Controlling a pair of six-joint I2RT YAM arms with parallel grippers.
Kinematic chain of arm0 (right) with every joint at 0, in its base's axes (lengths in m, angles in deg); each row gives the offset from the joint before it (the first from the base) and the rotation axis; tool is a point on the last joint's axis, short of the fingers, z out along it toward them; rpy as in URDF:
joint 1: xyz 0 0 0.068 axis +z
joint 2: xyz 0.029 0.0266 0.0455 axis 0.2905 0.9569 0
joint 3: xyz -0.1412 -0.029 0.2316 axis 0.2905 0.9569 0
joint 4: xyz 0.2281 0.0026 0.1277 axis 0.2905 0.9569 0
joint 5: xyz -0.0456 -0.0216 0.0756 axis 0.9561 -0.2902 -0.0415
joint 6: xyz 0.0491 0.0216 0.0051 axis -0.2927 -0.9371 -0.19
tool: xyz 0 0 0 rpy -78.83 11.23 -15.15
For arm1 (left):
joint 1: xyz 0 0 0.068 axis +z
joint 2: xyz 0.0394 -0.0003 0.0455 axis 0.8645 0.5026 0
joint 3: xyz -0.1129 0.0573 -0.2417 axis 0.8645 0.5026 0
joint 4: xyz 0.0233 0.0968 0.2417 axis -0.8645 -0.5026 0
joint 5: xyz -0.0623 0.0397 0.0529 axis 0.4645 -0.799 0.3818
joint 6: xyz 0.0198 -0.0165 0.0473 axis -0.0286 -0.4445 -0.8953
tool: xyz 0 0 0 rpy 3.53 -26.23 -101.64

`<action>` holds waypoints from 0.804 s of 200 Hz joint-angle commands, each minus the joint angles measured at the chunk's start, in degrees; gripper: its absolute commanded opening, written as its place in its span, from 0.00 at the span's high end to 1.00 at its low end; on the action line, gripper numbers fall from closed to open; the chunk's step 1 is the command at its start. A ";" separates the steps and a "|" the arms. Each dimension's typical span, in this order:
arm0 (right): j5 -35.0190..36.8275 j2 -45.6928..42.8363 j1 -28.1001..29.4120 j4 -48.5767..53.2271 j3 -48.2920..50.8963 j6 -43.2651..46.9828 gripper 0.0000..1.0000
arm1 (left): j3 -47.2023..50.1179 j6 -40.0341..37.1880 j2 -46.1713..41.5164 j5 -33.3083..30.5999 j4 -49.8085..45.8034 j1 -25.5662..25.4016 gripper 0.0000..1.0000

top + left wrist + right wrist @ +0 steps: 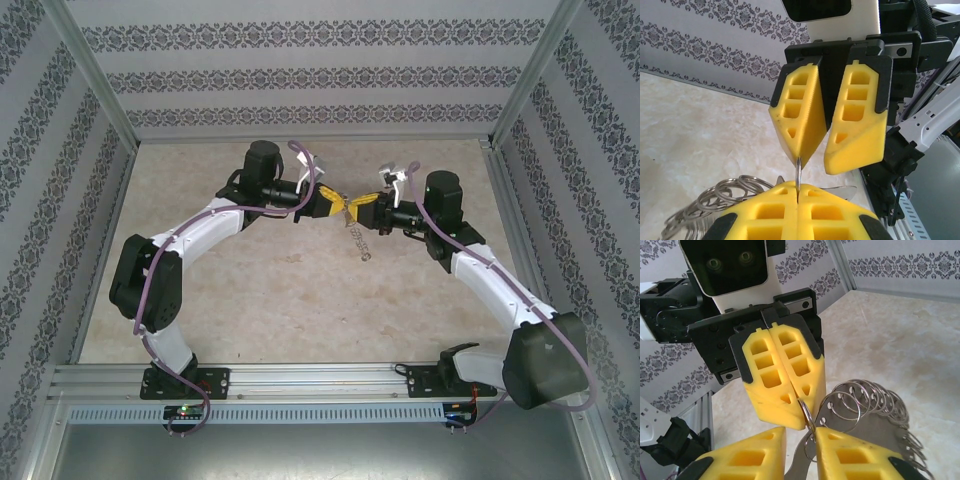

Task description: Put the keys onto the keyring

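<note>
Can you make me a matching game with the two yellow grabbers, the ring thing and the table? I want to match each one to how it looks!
Things:
1. left gripper
2. right gripper
3. keyring
4. table

How it looks:
A. beige and marbled
B. jaws apart
C. grey metal loops, between the two grippers
D. jaws pressed shut on the keyring's thin wire

Right pairs: 1-D, 2-B, 3-C, 4-A.

White arm shells (pixel 210 222) are joined by black joint housings (pixel 145 280). Purple cables (pixel 297 153) are routed alongside. Yellow hollow-celled fingers (pixel 800 125) are fitted.
</note>
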 commanded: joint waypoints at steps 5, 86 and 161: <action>-2.45 0.47 1.44 -1.52 -2.97 0.89 0.81 | 0.44 0.56 -1.71 2.12 3.37 -0.62 1.00; -3.13 1.57 1.90 -1.94 -3.83 0.83 0.70 | 0.23 0.62 -1.62 2.78 3.07 -0.62 1.00; -3.55 1.66 -0.13 0.26 -4.88 4.08 0.70 | -2.75 -4.28 -0.82 6.80 -5.37 -0.75 1.00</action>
